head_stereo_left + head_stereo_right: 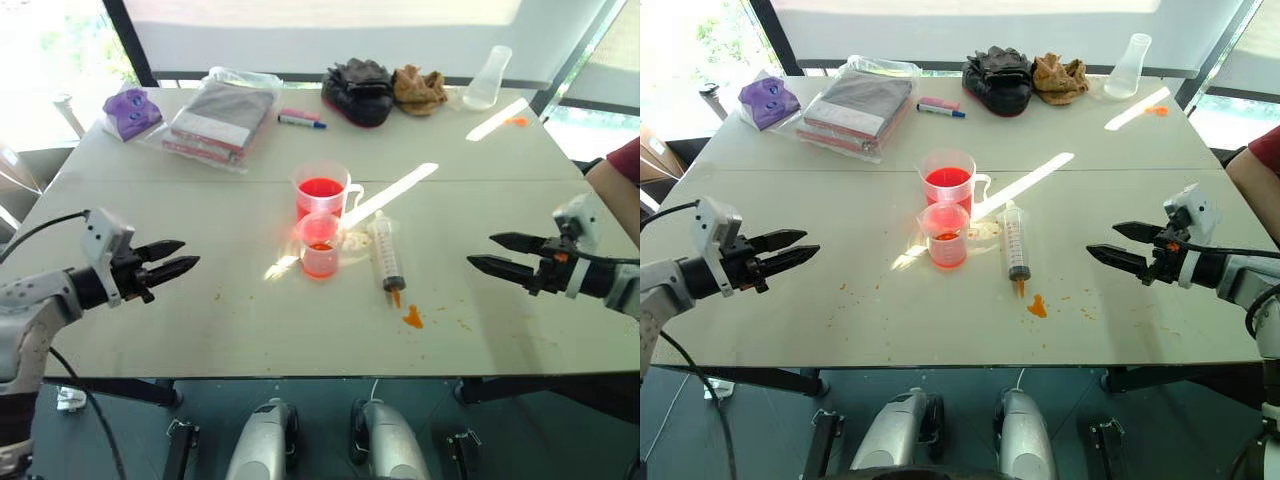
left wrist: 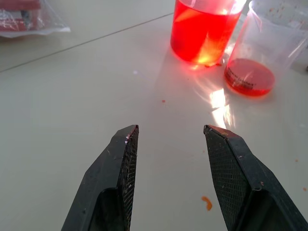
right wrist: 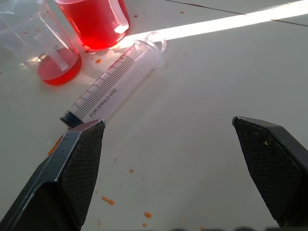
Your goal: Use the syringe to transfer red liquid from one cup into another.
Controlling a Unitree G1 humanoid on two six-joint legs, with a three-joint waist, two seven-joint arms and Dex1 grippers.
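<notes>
The syringe [image 1: 385, 252] lies flat on the white table [image 1: 200, 320], nozzle toward me, just right of the two cups. The larger beaker [image 1: 320, 192] with a handle holds much red liquid [image 2: 204, 31]. The smaller tumbler [image 1: 320, 245] stands in front of it with a shallow red layer [image 2: 249, 77]. My left gripper [image 1: 178, 257] hovers open at the table's left, pointing toward the cups, well apart from them. My right gripper [image 1: 495, 253] hovers open at the right, pointing at the syringe [image 3: 113, 86], with nothing between its fingers.
An orange smear [image 1: 412, 318] and drips lie by the syringe's nozzle. At the far edge are a bagged bundle [image 1: 220, 118], a marker pen [image 1: 300, 119], dark and tan gloves [image 1: 360, 92], a purple item [image 1: 130, 110] and a conical flask [image 1: 487, 78]. A person's sleeve [image 1: 618, 170] shows at right.
</notes>
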